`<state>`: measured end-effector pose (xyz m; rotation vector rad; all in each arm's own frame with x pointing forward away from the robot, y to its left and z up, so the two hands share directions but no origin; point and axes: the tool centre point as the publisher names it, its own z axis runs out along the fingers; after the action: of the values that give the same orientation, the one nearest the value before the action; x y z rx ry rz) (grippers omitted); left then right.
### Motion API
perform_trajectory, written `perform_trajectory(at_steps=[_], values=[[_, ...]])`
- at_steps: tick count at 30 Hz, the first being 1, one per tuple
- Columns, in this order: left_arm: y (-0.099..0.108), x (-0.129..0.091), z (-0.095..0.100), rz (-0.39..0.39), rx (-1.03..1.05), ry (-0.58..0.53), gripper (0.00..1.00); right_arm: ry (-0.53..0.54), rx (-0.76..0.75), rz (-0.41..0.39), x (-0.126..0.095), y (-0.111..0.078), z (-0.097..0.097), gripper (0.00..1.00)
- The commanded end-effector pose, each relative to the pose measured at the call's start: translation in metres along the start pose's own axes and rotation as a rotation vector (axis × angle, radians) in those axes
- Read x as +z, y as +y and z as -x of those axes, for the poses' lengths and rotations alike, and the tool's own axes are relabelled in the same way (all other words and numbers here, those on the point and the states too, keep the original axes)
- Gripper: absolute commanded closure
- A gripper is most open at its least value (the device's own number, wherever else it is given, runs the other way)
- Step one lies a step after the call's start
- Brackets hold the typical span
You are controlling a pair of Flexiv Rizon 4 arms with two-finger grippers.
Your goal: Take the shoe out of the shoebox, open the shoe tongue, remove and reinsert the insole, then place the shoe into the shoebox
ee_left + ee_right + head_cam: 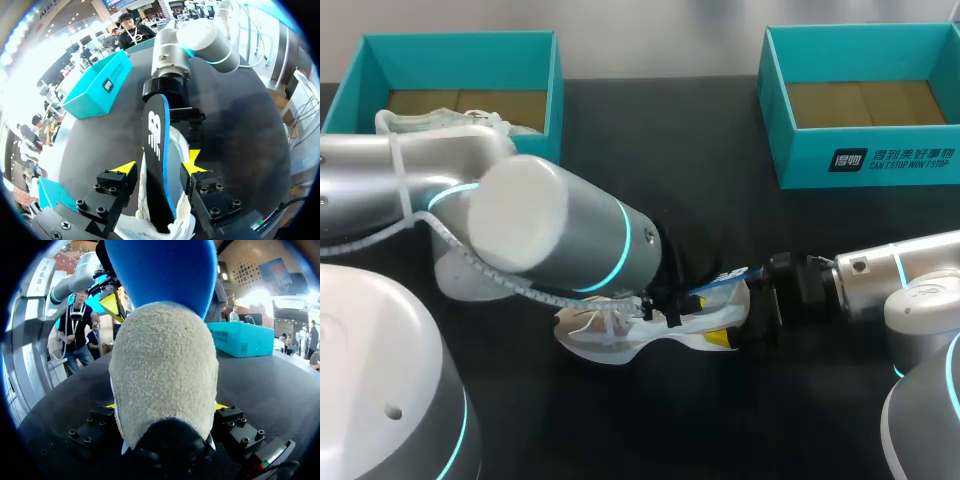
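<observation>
Buckling is the main risk: the sneaker point(620, 340) lies mid-surface, well apart from the teal shoebox point(865, 165) at far right, heel clamped in the right end effector point(164, 407), and the blue-edged insole point(156, 145) stands half out (one end seated, I judge), so a crooked push could fold it. The left end effector point(158, 166) sits around the insole; whether it grips, I cannot tell, and its arm hides it from above.

shoebox point(868, 160) – black print on front wall | insole point(155, 161) – white logo on black top side
</observation>
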<state>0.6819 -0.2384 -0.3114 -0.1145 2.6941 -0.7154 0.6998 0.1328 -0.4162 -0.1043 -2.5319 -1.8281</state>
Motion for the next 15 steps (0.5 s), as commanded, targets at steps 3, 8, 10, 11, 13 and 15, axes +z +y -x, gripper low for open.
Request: perform_trajectory(at_steps=[3, 8, 10, 11, 13, 15], values=[[-0.001, 0.014, -0.0022, 0.026, -0.012, -0.046, 0.54, 0.0, 0.001, -0.005, 0.0011, -0.0005, -0.0008, 1.0], [0.0017, 0.0176, -0.0003, 0.037, -0.012, -0.06, 0.58, 0.0, 0.001, -0.005, 0.0011, -0.0005, -0.0008, 1.0], [0.0026, 0.019, 0.0009, 0.038, -0.015, -0.062, 0.6, 0.0, 0.001, -0.005, 0.0011, -0.0005, -0.0008, 1.0], [0.0032, 0.0196, 0.0014, 0.037, -0.022, -0.063, 0.65, 0.0, 0.001, -0.005, 0.0011, -0.0005, -0.0008, 1.0], [0.0045, 0.0205, 0.0032, 0.036, -0.032, -0.063, 1.0, 0.0, 0.001, -0.005, 0.0011, -0.0005, -0.0008, 1.0], [0.0052, 0.0209, 0.0059, 0.029, -0.05, -0.05, 1.0, 0.0, 0.001, -0.005, 0.0011, -0.0005, -0.0008, 1.0]])
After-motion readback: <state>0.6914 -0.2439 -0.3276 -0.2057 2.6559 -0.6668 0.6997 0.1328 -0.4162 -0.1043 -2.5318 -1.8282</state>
